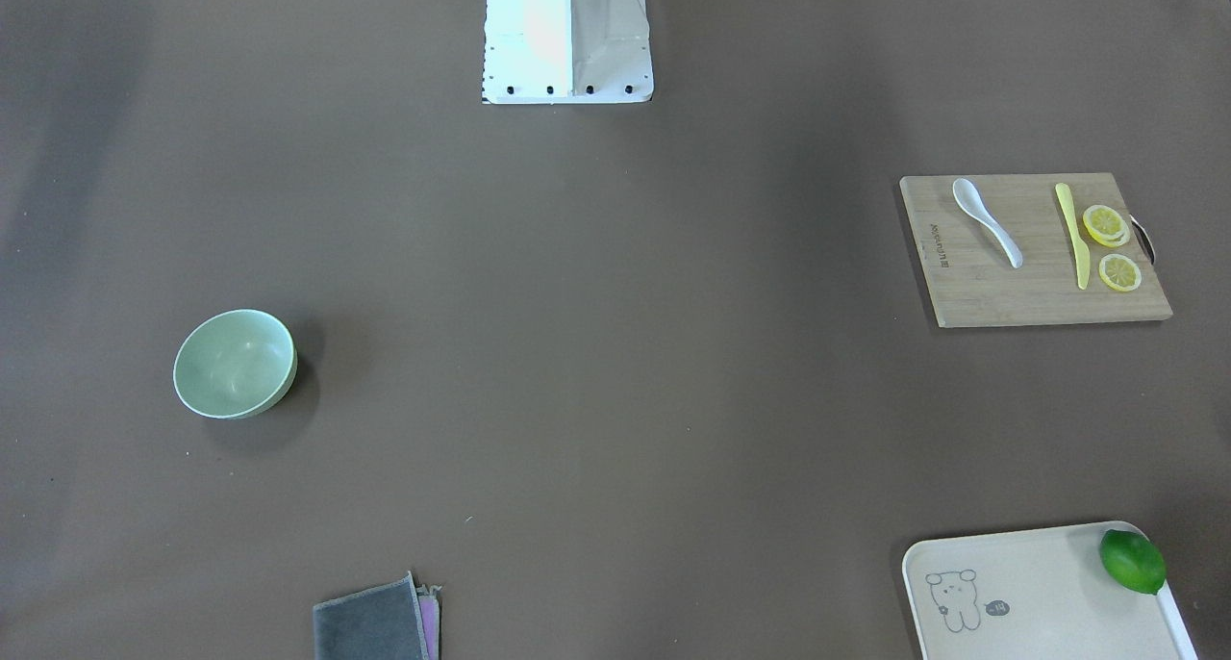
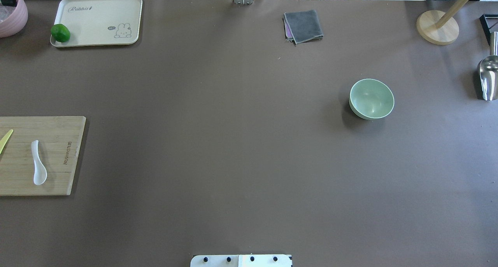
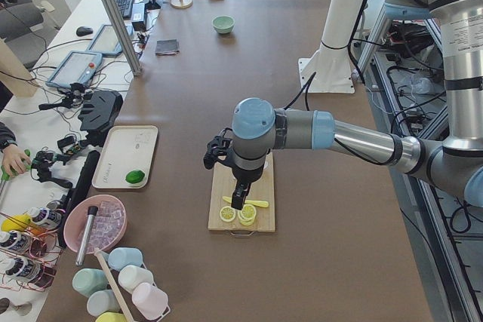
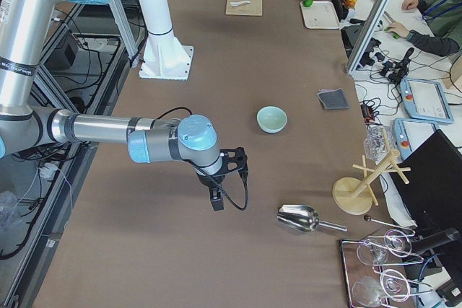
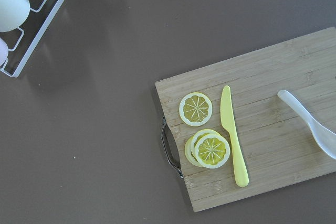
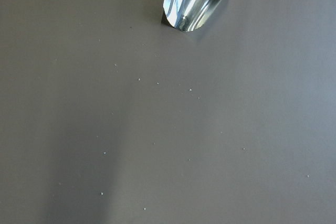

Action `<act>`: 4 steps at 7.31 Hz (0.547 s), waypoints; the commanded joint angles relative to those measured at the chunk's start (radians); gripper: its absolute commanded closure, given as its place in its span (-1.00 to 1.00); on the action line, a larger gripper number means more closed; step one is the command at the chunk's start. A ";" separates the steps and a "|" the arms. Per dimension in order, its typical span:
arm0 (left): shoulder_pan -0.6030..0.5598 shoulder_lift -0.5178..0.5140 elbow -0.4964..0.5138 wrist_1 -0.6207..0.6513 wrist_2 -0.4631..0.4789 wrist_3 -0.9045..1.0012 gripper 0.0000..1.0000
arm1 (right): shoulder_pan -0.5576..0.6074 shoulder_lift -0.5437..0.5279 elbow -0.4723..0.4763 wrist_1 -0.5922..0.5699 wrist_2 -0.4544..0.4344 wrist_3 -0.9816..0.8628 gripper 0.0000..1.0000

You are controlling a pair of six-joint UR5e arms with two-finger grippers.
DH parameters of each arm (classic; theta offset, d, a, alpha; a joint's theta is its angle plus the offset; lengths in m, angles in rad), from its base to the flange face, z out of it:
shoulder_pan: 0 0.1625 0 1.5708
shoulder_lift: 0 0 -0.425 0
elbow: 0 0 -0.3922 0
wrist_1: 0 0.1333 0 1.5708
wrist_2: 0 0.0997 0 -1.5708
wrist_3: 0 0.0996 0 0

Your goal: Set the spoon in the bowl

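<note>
The white spoon [image 1: 986, 219] lies on a wooden cutting board [image 1: 971, 294] on my left side, scoop toward the robot base. It also shows in the overhead view [image 2: 39, 167] and at the right edge of the left wrist view [image 5: 312, 124]. The mint-green bowl [image 1: 234, 364] stands upright and empty on my right side [image 2: 371, 99]. My left gripper [image 3: 240, 197] hangs over the board near the lemon slices; I cannot tell if it is open. My right gripper [image 4: 215, 201] hovers over bare table, short of the bowl [image 4: 272, 118]; I cannot tell its state.
A yellow knife [image 1: 1072, 235] and lemon slices [image 1: 1106, 225] share the board. A tray [image 2: 97, 20] holds a lime [image 2: 60, 32]. A grey cloth [image 2: 303, 25], a metal scoop [image 2: 488, 78] and a wooden stand [image 2: 437, 27] lie at the far side.
</note>
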 commanded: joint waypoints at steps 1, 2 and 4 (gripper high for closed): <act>0.001 0.000 -0.001 0.000 0.000 0.002 -0.96 | 0.000 0.000 -0.001 0.019 0.001 0.007 -1.00; 0.001 0.000 -0.002 0.000 -0.002 0.002 -0.95 | 0.000 0.000 -0.001 0.021 0.001 0.007 -1.00; -0.001 -0.003 -0.020 -0.013 -0.002 0.002 -0.95 | 0.000 0.006 0.004 0.024 0.003 0.004 -1.00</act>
